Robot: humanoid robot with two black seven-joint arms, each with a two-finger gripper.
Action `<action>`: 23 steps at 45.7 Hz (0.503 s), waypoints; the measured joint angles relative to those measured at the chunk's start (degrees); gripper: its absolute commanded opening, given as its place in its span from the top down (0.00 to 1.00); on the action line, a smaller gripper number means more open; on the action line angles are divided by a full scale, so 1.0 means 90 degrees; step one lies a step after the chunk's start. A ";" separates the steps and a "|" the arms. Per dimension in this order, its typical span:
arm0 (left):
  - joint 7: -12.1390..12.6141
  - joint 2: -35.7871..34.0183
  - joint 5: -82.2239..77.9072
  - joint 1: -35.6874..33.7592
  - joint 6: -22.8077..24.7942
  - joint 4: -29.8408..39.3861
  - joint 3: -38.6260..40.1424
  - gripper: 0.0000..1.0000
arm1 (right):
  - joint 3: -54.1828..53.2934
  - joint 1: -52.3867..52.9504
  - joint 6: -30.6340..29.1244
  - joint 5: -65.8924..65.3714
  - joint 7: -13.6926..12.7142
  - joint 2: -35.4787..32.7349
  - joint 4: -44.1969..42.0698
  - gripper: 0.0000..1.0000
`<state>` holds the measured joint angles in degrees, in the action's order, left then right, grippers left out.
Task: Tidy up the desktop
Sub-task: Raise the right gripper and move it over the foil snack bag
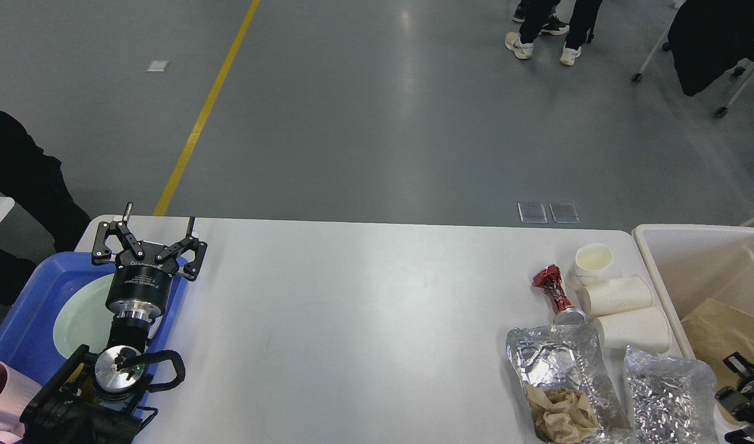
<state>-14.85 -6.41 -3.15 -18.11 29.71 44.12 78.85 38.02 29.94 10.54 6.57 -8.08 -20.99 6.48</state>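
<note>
Rubbish lies grouped at the right end of the large white rectangular desktop (352, 320): 2 crumpled silver foil bags (562, 376), 3 white paper cups (617, 295) and a crushed red can (555, 291), all just beside the cream-white plastic bin (698, 259), where brown paper (722, 333) lies. Our left gripper (157, 231) hangs with fingers apart above the blue plastic tray (25, 320). Our right gripper (744, 394) shows only partly over the bin; we cannot tell its state. We judge the next move is to keep pushing the brown paper down into the bin with our right gripper.
</note>
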 measured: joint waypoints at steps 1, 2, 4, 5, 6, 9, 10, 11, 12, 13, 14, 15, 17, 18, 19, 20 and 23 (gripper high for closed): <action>0.0000 0.0000 0.0000 0.0000 0.0000 0.0000 0.0000 0.04 | 0.0000 -0.0005 0.0002 0.0000 0.0000 0.0012 0.0000 0.85; 0.0000 0.0000 0.0000 0.0000 0.0000 0.0000 0.0000 0.04 | 0.0000 -0.0009 0.0004 0.0000 0.0000 0.0020 0.0000 0.74; 0.0000 0.0000 0.0000 0.0000 0.0000 0.0000 0.0000 0.04 | -0.0005 -0.0018 0.0029 0.0000 0.0000 0.0030 0.0000 0.47; 0.0000 0.0000 0.0000 0.0000 0.0000 0.0000 0.0000 0.04 | -0.0007 -0.0021 0.0048 0.0001 -0.0001 0.0033 -0.0001 0.34; 0.0000 0.0000 -0.0001 0.0000 0.0000 0.0000 0.0000 0.04 | -0.0009 -0.0022 0.0078 0.0001 -0.0001 0.0034 -0.0002 0.22; 0.0000 0.0000 -0.0001 0.0000 0.0000 0.0000 0.0000 0.04 | -0.0018 -0.0025 0.0238 0.0001 0.0006 0.0033 -0.0005 0.01; 0.0000 0.0000 -0.0001 0.0000 0.0000 0.0000 0.0000 0.04 | -0.0020 -0.0025 0.0305 0.0001 0.0009 0.0029 -0.0005 0.01; 0.0000 0.0000 0.0000 0.0000 0.0000 0.0000 0.0000 0.04 | -0.0022 -0.0025 0.0393 0.0001 0.0012 0.0021 -0.0005 0.01; 0.0000 0.0000 0.0000 0.0000 0.0000 0.0000 0.0000 0.04 | -0.0023 -0.0025 0.0461 0.0002 0.0014 0.0013 -0.0005 0.00; 0.0000 0.0000 0.0000 0.0000 0.0000 0.0000 0.0000 0.04 | -0.0023 -0.0025 0.0521 0.0002 0.0015 0.0007 -0.0005 0.00; 0.0000 0.0000 0.0000 0.0000 0.0000 0.0000 0.0000 0.04 | -0.0023 -0.0025 0.0578 0.0002 0.0017 0.0002 -0.0004 0.00; 0.0000 0.0000 0.0000 0.0000 0.0000 0.0000 0.0000 0.04 | -0.0023 -0.0025 0.0611 0.0002 0.0017 -0.0001 0.0000 0.00; 0.0000 0.0000 0.0000 0.0000 0.0000 0.0000 0.0000 0.04 | -0.0023 -0.0025 0.0656 0.0003 0.0018 -0.0006 0.0015 0.00; 0.0000 0.0000 0.0000 0.0000 0.0000 0.0000 0.0000 0.04 | -0.0023 -0.0025 0.0667 0.0003 0.0018 -0.0009 0.0022 0.00; 0.0000 0.0000 0.0000 0.0000 0.0000 0.0000 0.0000 0.04 | -0.0024 -0.0025 0.0671 0.0002 0.0020 -0.0012 0.0029 0.00; 0.0000 0.0000 0.0000 0.0000 0.0000 0.0000 0.0000 0.04 | -0.0024 -0.0025 0.0672 0.0002 0.0026 -0.0017 0.0042 0.00; 0.0000 0.0000 -0.0001 0.0000 0.0000 0.0000 0.0000 0.04 | -0.0028 0.0002 0.0660 0.0001 0.0050 -0.0032 0.0088 0.00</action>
<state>-14.85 -6.41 -3.16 -18.11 29.71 44.12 78.84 37.77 29.95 16.48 6.57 -7.64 -21.28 7.27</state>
